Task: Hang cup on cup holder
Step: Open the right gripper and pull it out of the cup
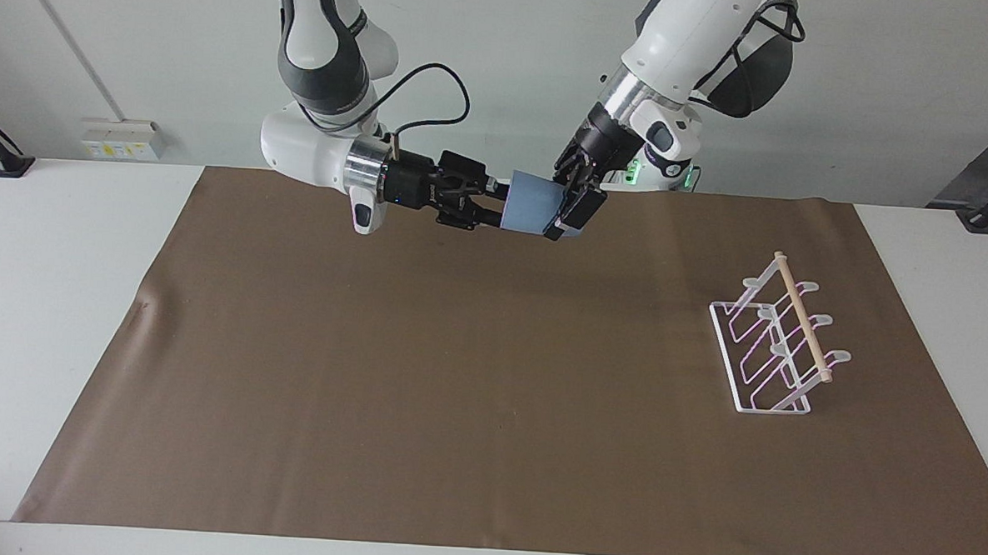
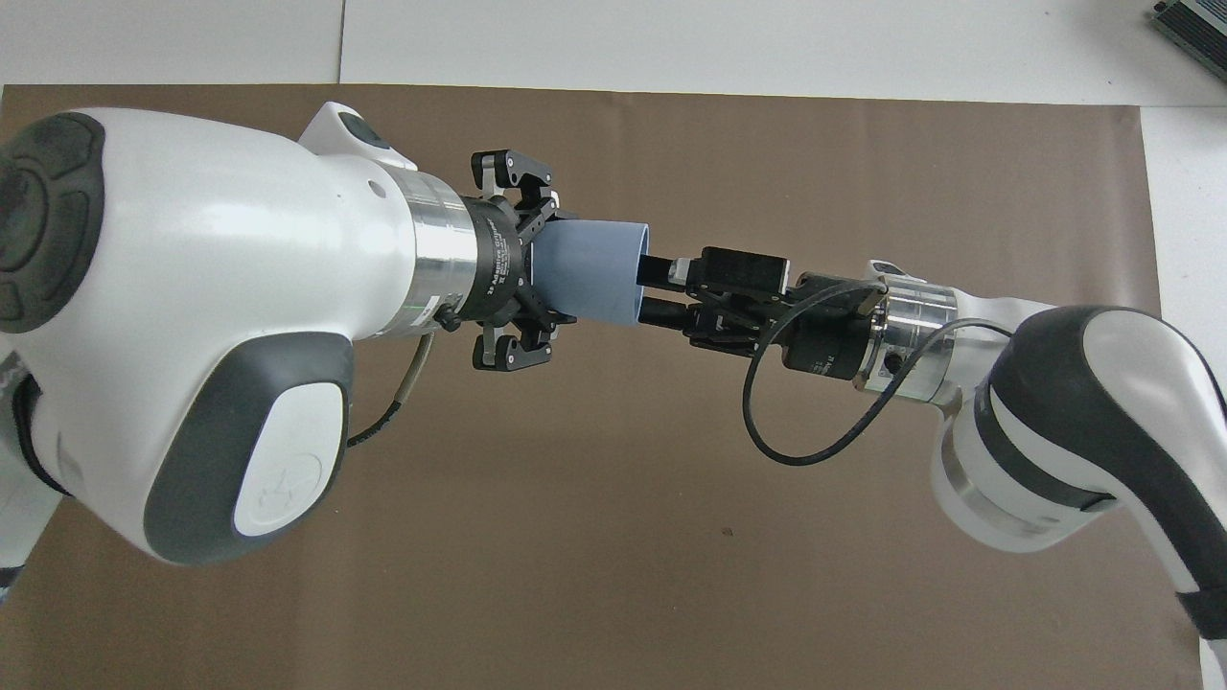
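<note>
Light-blue cup point(image 1: 533, 203) held sideways in air over brown mat point(image 1: 456, 376), near 12 o'clock edge. Left gripper point(image 1: 576, 204) clamped around cup's base end. Right gripper point(image 1: 497, 211) fingers parted, tips at cup mouth. Cup holder point(image 1: 778, 348) stands on mat at 3 o'clock end of bench point(image 1: 43, 291).

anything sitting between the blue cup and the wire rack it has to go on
Nothing visible does. The light-blue tapered cup is held in the air between the left gripper and the right gripper. Only bare brown mat lies between it and the white wire cup holder with a wooden dowel, at the left arm's end.
</note>
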{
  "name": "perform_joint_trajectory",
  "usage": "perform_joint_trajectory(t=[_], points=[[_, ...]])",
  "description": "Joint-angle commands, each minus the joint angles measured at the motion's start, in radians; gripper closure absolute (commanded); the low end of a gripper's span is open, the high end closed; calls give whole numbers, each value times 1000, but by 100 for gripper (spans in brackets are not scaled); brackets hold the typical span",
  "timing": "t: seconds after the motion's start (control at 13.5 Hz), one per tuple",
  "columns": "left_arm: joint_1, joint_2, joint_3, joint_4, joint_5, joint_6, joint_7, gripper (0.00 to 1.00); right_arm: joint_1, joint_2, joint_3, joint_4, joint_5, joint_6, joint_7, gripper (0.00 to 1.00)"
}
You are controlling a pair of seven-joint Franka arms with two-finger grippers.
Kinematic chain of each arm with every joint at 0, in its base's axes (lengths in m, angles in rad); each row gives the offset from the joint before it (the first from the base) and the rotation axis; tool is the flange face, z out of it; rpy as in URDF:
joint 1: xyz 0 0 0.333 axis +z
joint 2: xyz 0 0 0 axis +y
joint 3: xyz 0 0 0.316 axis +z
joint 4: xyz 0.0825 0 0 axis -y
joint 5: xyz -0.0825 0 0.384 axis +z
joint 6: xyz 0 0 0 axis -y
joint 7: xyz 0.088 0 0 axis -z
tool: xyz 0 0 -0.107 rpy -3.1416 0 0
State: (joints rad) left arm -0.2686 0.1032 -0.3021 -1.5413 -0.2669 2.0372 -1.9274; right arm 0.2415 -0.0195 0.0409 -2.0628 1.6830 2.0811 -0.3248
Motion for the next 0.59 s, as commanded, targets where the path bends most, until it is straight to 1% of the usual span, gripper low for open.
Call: perform_joint_trajectory(t=[0.0, 0.07, 0.22, 0.3, 0.52], points=[[-11, -26, 14, -22, 90, -40, -2, 100, -43, -14, 1, -13, -115, 5, -22, 0], [-8, -30, 14, -31, 125, -48, 4, 100, -54, -13, 1, -5, -191, 4, -16, 0], [2, -54, 18, -69, 228, -78, 13, 100, -64, -10, -6, 15, -367, 5, 70, 0], [8, -72, 23, -106, 271, -78, 43, 100, -70, -8, -9, 32, -493, 5, 120, 0], [87, -105, 23, -178, 353, -71, 241, 100, -103, -10, -7, 78, -971, 1, 268, 0]])
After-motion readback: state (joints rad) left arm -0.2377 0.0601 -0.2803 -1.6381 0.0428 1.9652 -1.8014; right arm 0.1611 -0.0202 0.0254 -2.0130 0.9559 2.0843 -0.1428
